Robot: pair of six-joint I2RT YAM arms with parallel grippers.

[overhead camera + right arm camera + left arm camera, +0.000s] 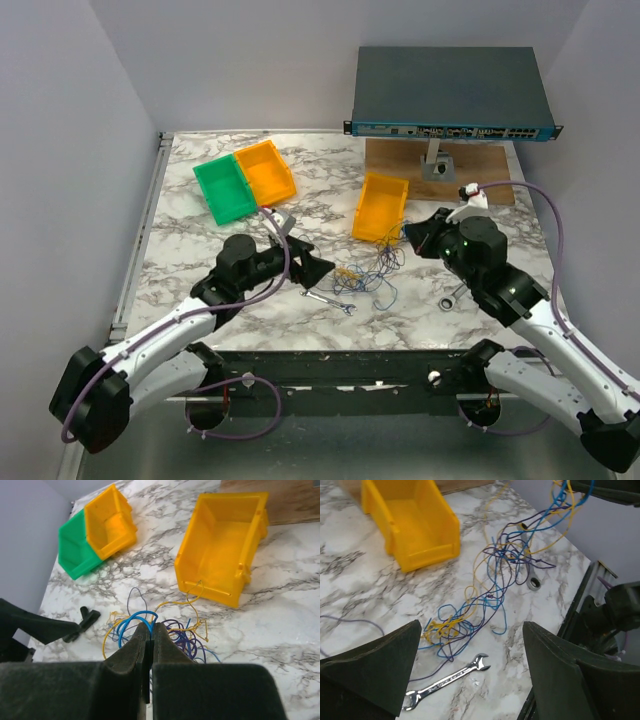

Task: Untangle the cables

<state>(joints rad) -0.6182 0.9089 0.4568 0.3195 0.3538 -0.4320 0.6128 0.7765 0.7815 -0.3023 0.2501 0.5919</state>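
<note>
The cables (365,272) are a loose tangle of hair-thin blue, yellow and dark purple strands on the marble table, between my two grippers. In the left wrist view the cables (470,612) trail from a small knot near my fingers up to the right. My left gripper (316,268) is open and empty, just left of the tangle and above a small silver wrench (445,681). My right gripper (151,628) is shut on a blue loop of the cables (185,636) and holds strands lifted off the table. It is on the tangle's right side in the top view (412,236).
A yellow bin (380,207) lies just behind the tangle. A green bin (224,190) and an orange bin (266,170) sit at the back left. A second wrench (452,297) lies right of the tangle. A network switch (450,92) stands on a wooden board (400,160) at the back.
</note>
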